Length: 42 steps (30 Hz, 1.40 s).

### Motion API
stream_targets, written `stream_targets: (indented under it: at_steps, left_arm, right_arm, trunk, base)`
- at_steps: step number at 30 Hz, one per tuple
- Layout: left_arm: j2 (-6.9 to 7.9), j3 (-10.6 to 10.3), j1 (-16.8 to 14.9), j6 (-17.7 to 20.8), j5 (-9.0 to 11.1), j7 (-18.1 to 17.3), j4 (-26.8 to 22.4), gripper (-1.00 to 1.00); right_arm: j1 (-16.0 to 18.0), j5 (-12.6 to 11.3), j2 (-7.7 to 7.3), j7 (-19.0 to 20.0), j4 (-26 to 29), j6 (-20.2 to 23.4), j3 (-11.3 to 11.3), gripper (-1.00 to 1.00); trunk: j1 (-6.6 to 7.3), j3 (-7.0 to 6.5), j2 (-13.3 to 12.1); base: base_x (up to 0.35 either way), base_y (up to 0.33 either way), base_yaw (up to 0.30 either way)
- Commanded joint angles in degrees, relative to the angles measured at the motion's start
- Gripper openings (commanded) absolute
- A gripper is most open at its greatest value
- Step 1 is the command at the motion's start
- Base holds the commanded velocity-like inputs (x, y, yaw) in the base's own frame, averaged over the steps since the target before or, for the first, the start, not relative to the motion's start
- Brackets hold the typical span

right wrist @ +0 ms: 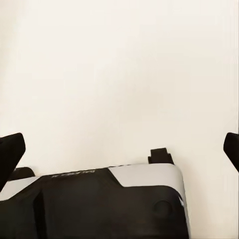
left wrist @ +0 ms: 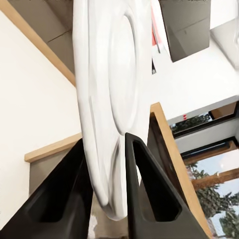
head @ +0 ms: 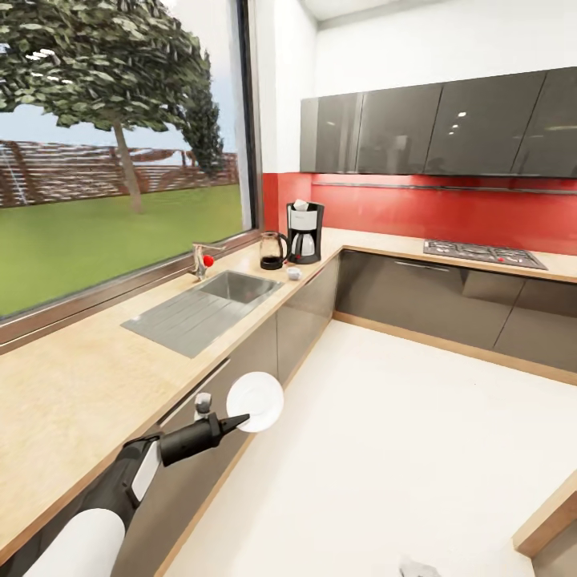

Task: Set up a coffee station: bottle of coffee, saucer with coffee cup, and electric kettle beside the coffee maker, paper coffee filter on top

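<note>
- The counter (head: 72, 385) runs beneath the window into the far corner, with a steel sink (head: 210, 308) set into it.
- The coffee maker (head: 304, 232) stands in that corner, a white paper coffee filter (head: 300, 205) on top.
- The electric kettle (head: 272, 250) sits just beside it on the sink side.
- The saucer (head: 256, 401) is held on edge above the floor, beside the cabinet fronts.
- The left gripper (left wrist: 108, 191) has its fingers (left wrist: 144, 194) clamped on the saucer's rim.
- The right gripper (right wrist: 119, 149) has its fingertips spread wide, holding nothing.
- The coffee cup (head: 294, 273) rests on the counter in front of the coffee maker.

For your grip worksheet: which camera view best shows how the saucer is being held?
The left wrist view: the saucer stands on edge, pinched between both fingers. The head view shows it small, at the left gripper.
</note>
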<state>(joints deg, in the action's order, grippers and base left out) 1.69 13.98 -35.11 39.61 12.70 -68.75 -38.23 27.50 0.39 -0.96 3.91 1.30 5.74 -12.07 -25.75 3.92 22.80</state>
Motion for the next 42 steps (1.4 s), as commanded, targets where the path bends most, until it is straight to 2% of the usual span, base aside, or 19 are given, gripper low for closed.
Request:
stream_targets:
  at_steps: [1,3,5,11,14,18,23,27,30,32,33,34,35,36,40,42]
  left_arm:
    - [0.06,0.17,-0.05,0.39,0.11,-0.07,0.0,-1.0]
    - [0.22,0.35,-0.05,0.5,0.13,-0.13,0.0,-1.0]
    - [0.72,0.47,-0.05,0.63,0.18,-0.2,0.0,-1.0]
    - [1.56,0.52,-0.07,0.67,0.11,0.17,0.02,-1.0]
    - [1.52,0.54,-0.5,0.65,0.08,0.94,0.07,-1.0]
    - [1.1,0.62,-2.09,0.96,0.1,2.35,0.06,-1.0]
    - [0.36,2.22,-7.99,1.22,0.18,8.11,0.68,-1.0]
    - [-2.26,4.28,-12.81,1.25,0.62,15.78,0.84,-1.0]
    - [-4.48,5.86,-16.01,1.2,2.98,22.85,0.77,-1.0]
    - [-5.31,6.29,-17.41,1.06,6.08,26.88,0.57,-1.0]
    - [-5.7,6.44,-18.07,0.88,9.0,29.52,0.49,-1.0]
    - [-5.87,6.49,-18.32,0.78,11.1,31.16,0.41,-1.0]
    - [-6.08,6.55,-18.22,0.49,16.86,35.14,0.11,-1.0]
    - [-6.08,6.49,-17.98,0.38,18.69,36.1,0.06,-1.0]
    - [-5.97,6.55,-17.42,0.15,20.52,36.97,-0.07,-1.0]
    - [-5.93,6.52,-17.39,0.13,20.63,37.0,-0.05,-1.0]
  right_arm:
    - [-1.11,0.05,0.76,-1.23,0.11,0.26,-0.33,1.0]
    - [-2.76,0.05,1.85,-4.11,0.11,0.13,-0.33,1.0]
    - [-3.94,-0.07,2.08,-5.53,0.24,-0.11,-0.39,1.0]
    - [-4.02,0.01,1.52,-5.63,0.24,-0.94,-0.34,1.0]
    - [-4.03,0.04,1.0,-5.55,0.33,-2.36,-0.3,1.0]
    - [-4.03,-0.07,1.03,-5.45,0.36,-3.01,-0.27,1.0]
    - [-4.03,-0.28,1.78,-5.41,0.32,-3.16,-0.32,1.0]
    - [-4.03,-0.39,2.52,-5.45,0.36,-3.27,-0.38,1.0]
    - [-4.03,-0.46,2.71,-5.48,0.37,-3.4,-0.41,1.0]
    - [-4.03,-0.47,2.76,-5.48,0.37,-3.43,-0.41,1.0]
    - [-4.03,-0.47,2.78,-5.5,0.37,-3.44,-0.41,1.0]
    - [-4.03,-0.47,2.79,-5.53,0.37,-3.44,-0.41,1.0]
    - [-4.03,-0.53,2.8,-5.56,0.37,-3.45,-0.41,1.0]
    - [-4.03,-0.55,2.8,-5.57,0.37,-3.45,-0.45,1.0]
    - [-4.03,-0.56,2.85,-5.59,0.37,-3.45,-0.5,1.0]
    - [-4.03,-0.56,2.87,-5.58,0.37,-3.44,-0.5,1.0]
  trunk:
    - [-0.04,0.12,0.12]
    - [-0.04,0.12,0.12]
    - [-0.04,0.12,0.12]
    - [-0.04,0.12,0.12]
    - [-0.04,0.12,0.12]
    - [-0.04,0.12,0.12]
    - [-0.04,0.12,0.12]
    - [-0.04,0.12,0.12]
    - [-0.04,0.12,0.12]
    - [-0.04,0.12,0.12]
    - [-0.04,0.12,0.12]
    - [-0.04,0.12,0.12]
    - [-0.04,0.12,0.12]
    - [-0.04,0.12,0.12]
    - [-0.04,0.12,0.12]
    - [-0.04,0.12,0.12]
  base:
    - [0.0,0.0,0.0]
    - [0.0,0.0,0.0]
    - [0.0,0.0,0.0]
    - [0.0,0.0,0.0]
    - [0.0,0.0,0.0]
    - [0.0,0.0,0.0]
    - [0.0,0.0,0.0]
    - [0.0,0.0,0.0]
    - [0.0,0.0,0.0]
    - [0.0,0.0,0.0]
    - [0.0,0.0,0.0]
    - [0.0,0.0,0.0]
    - [0.0,0.0,0.0]
    - [0.0,0.0,0.0]
    - [0.0,0.0,0.0]
    - [0.0,0.0,0.0]
